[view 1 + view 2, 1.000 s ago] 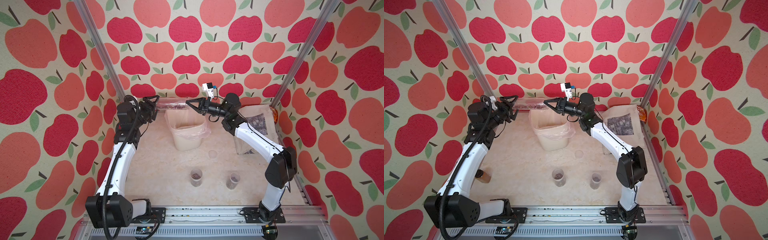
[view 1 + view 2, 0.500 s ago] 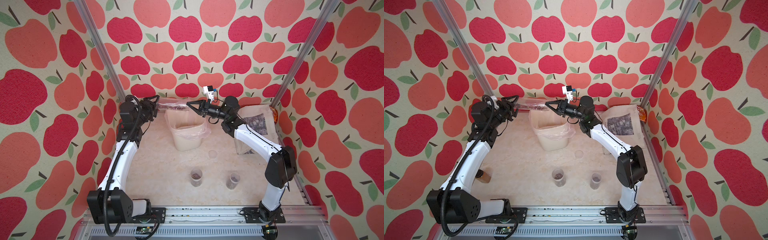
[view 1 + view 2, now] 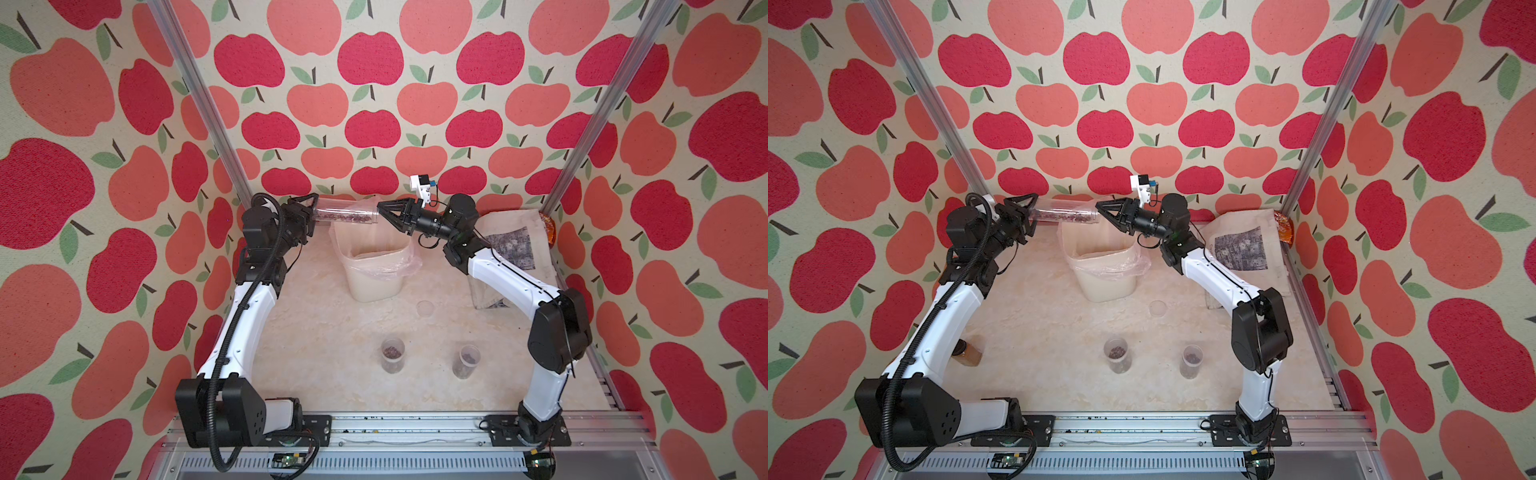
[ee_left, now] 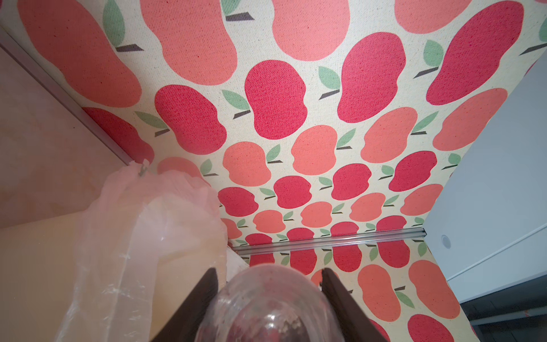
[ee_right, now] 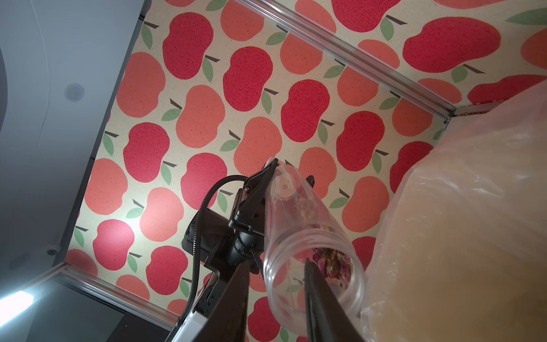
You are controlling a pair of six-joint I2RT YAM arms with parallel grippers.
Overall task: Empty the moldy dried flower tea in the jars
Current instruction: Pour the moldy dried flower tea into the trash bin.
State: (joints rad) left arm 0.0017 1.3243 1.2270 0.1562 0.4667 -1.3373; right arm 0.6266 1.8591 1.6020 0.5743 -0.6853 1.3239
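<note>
Apple-print walls, marbled beige desk (image 3: 324, 332). Left gripper (image 3: 315, 212) clamped on base of long clear plastic jar (image 3: 328, 208), held level above cream lined bin (image 3: 374, 286), pinkish-brown dried flower tea (image 3: 347, 217) inside. Right gripper (image 3: 381, 207) parted at jar mouth. Risk: tilting with mouth off-centre, dumping tea onto desk.

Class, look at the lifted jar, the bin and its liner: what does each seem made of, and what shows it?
Lifted jar: clear glossy plastic, probably; tea shows through its wall. Bin: cream, matte, likely rigid plastic; smooth even walls. Liner: thin translucent plastic film, crinkled and shiny.
</note>
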